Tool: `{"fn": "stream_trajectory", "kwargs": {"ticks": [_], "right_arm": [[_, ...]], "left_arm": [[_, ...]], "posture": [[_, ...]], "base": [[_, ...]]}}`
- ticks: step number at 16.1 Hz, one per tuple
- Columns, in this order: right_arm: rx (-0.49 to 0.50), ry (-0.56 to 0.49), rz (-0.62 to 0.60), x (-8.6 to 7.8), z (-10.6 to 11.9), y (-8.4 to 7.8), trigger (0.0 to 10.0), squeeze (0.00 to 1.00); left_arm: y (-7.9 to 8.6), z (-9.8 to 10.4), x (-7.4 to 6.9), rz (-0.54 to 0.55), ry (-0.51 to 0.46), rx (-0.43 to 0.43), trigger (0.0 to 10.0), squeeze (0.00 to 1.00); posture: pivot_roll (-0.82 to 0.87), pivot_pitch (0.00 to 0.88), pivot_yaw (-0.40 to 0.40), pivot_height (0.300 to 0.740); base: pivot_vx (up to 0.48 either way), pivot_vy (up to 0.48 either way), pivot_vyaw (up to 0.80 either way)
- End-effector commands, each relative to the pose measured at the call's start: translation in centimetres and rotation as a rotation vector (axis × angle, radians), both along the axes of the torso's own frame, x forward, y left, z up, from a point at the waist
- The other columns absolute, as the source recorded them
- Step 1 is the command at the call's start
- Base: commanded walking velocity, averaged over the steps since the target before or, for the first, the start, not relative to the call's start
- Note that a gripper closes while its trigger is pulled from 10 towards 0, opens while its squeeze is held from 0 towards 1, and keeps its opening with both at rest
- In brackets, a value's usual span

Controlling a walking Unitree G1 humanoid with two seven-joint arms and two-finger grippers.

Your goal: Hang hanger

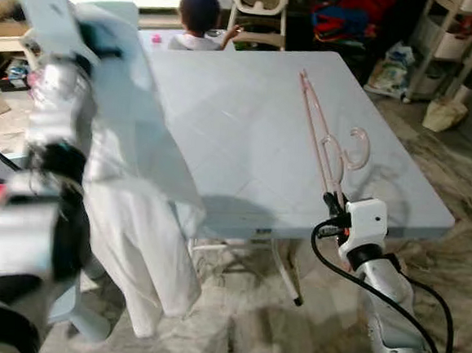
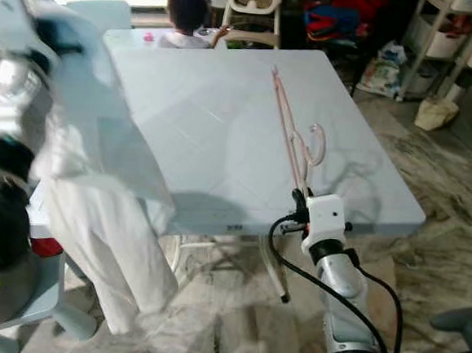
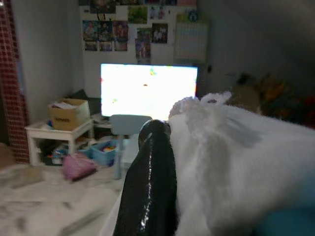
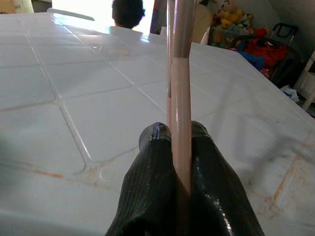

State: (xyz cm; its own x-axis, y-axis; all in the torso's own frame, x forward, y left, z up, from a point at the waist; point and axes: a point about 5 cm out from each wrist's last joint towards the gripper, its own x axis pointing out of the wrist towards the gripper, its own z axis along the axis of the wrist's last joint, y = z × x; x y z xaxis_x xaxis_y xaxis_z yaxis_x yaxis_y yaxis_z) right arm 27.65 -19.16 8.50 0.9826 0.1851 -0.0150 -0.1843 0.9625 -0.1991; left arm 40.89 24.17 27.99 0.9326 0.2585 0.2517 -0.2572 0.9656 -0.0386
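Two fingers (image 4: pixel 157 167) pinch thin hanger (image 1: pixel 324 143).

The right arm rises from the lower right of the frame, its right gripper (image 4: pixel 180 142) pinched tight on a pink hanger (image 1: pixel 327 143). The left arm (blurred) stands raised at far left; left gripper (image 3: pixel 150 162) draped in white garment (image 1: pixel 126 217).

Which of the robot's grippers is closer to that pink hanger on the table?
The right. The right gripper is shut on the pink hanger at the table's near edge. The left gripper is off to the table's left, holding up a white garment.
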Motion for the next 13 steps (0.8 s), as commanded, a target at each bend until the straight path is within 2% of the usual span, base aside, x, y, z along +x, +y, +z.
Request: {"fn": "stream_trajectory", "kwargs": {"ticks": [1, 2, 3, 4, 5, 7, 8, 9, 10, 11, 12, 13], "right_arm": [[-0.012, -0.008, -0.004, 0.2, 0.5, -0.3, 10.0, 0.0], [-0.015, -0.004, -0.025, 0.0, 0.5, -0.9, 10.0, 0.0], [-0.016, -0.001, -0.034, -0.2, 0.4, -1.2, 10.0, 0.0], [-0.021, 0.001, -0.036, -0.3, 0.4, -1.2, 10.0, 0.0], [-0.026, 0.002, -0.035, -0.5, 0.4, -1.2, 10.0, 0.0], [-0.029, 0.004, -0.031, -0.5, 0.4, -1.1, 10.0, 0.0], [-0.032, 0.005, -0.03, -0.5, 0.5, -1.1, 10.0, 0.0], [-0.034, 0.006, -0.031, -0.5, 0.6, -1.2, 10.0, 0.0], [-0.038, 0.01, -0.036, -0.6, 0.6, -1.4, 10.0, 0.0], [-0.043, 0.019, -0.04, -0.7, 0.5, -1.7, 10.0, 0.0], [-0.044, 0.022, -0.039, -0.8, 0.4, -1.7, 10.0, 0.0], [-0.047, 0.028, -0.034, -0.8, 0.4, -1.6, 10.0, 0.0]], "left_arm": [[0.9, 2.6, -0.1, 0.054, -0.054, 0.035, 10.0, 0.0], [1.7, 4.7, -0.2, 0.134, -0.08, 0.028, 10.0, 0.0], [1.4, 6.1, -0.1, 0.138, -0.108, 0.008, 10.0, 0.0], [-0.5, 7.3, 0.3, 0.072, -0.134, 0.031, 10.0, 0.0], [-3.9, 8.1, 0.8, -0.037, -0.158, 0.089, 10.0, 0.0], [-9.2, 7.1, 1.4, -0.255, -0.144, 0.205, 10.0, 0.0], [-12.4, 4.6, 1.6, -0.341, -0.09, 0.291, 10.0, 0.0], [-13.1, 3.7, 1.6, -0.349, -0.07, 0.312, 10.0, 0.0], [-13.7, 0.9, 1.6, -0.319, -0.003, 0.348, 10.0, 0.0], [-12.9, -2.6, 1.4, -0.264, 0.085, 0.337, 10.0, 0.0], [-12.5, -3.2, 1.4, -0.25, 0.106, 0.331, 10.0, 0.0], [-10.6, -5.4, 1.2, -0.202, 0.184, 0.272, 10.0, 0.0]], "posture": [[-0.13, 0.0, 0.058, 0.74], [-0.14, 0.0, 0.061, 0.74], [-0.14, 0.0, 0.062, 0.74], [-0.15, 0.0, 0.062, 0.74], [-0.15, 0.0, 0.061, 0.74], [-0.15, 0.0, 0.061, 0.74], [-0.16, 0.0, 0.062, 0.74], [-0.16, 0.0, 0.062, 0.74], [-0.17, 0.0, 0.061, 0.74], [-0.17, 0.0, 0.056, 0.74], [-0.17, 0.0, 0.055, 0.74], [-0.16, 0.0, 0.055, 0.74]], "base": [[0.0, 0.0, 0.0], [0.0, 0.0, 0.0], [0.0, 0.0, 0.0], [0.0, 0.0, 0.0], [0.0, 0.0, 0.0], [0.0, 0.0, 0.0], [0.0, 0.0, 0.0], [0.0, 0.0, 0.0], [0.0, 0.0, 0.0], [0.0, 0.0, 0.0], [0.0, 0.0, 0.0], [0.0, 0.0, 0.0]]}}
